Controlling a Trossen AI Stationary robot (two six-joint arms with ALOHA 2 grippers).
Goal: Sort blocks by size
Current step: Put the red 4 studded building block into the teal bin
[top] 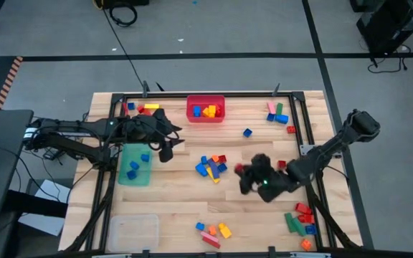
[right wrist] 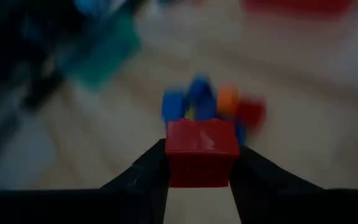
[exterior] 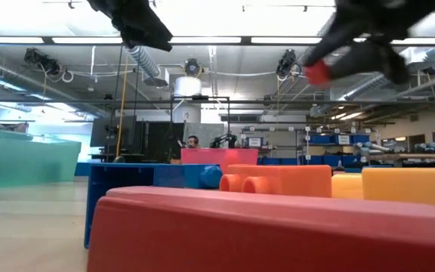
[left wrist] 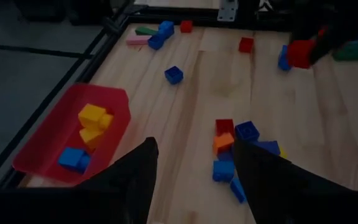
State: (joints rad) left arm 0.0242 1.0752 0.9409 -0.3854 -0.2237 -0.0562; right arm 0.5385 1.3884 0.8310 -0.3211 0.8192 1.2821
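The blocks lie in loose heaps on the wooden table: a middle heap point(top: 210, 166), a near heap point(top: 214, 233), a heap at the near right point(top: 301, 218) and one at the far right point(top: 278, 115). My right gripper point(top: 241, 172) is right of the middle heap, shut on a red block point(right wrist: 202, 152), which also shows in the low view point(exterior: 317, 72). My left gripper point(left wrist: 194, 149) hangs open above the table between the green bin and the red bin, with nothing between its fingers. My right gripper pinches the red block between its two fingers, by two opposite sides point(right wrist: 173, 155). The fingers slant down from the table's right. The block is lifted clear of the table, to the right of the middle heap.
A red bin point(top: 205, 118) at the far middle holds yellow, blue and orange blocks. A green bin point(top: 124, 175) at the left holds blue blocks. A clear bin point(top: 131, 229) stands at the near left. A dark frame point(top: 300, 129) runs around the table.
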